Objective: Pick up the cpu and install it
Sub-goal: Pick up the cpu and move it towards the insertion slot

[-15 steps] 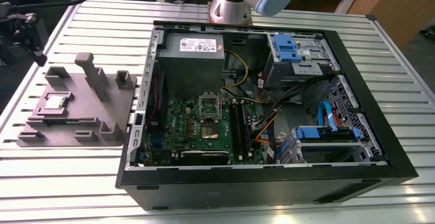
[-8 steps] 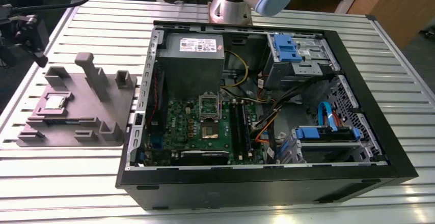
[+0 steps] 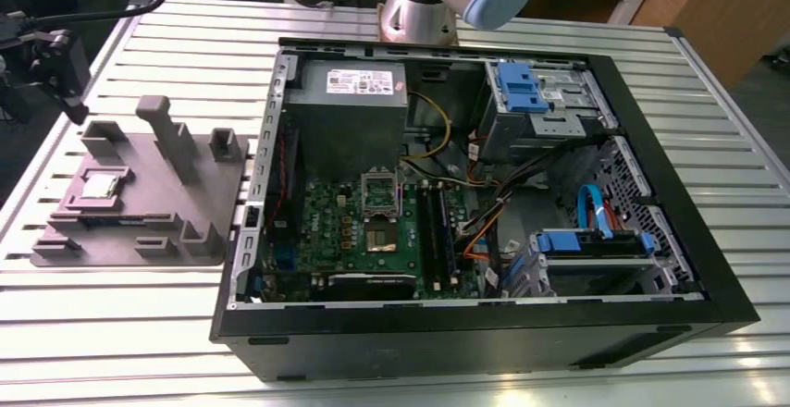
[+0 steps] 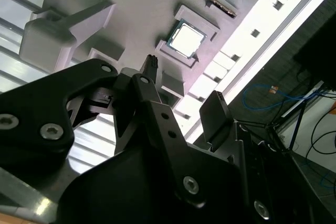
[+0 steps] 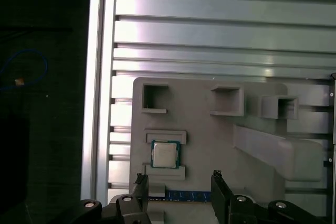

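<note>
Cpu (image 5: 165, 154), silvery top up, lying flat in a framed square recess of the grey plate (image 5: 210, 135), close to one edge of that plate and apart from its upright blocks (image 5: 278, 153). Above the same plate, gripper (image 5: 177, 177) with fingers part open and empty, tips near the cpu but clear of it. Beside the plate, on the slatted table (image 3: 124, 333), open computer case (image 3: 494, 333) with green motherboard (image 3: 333, 227).
</note>
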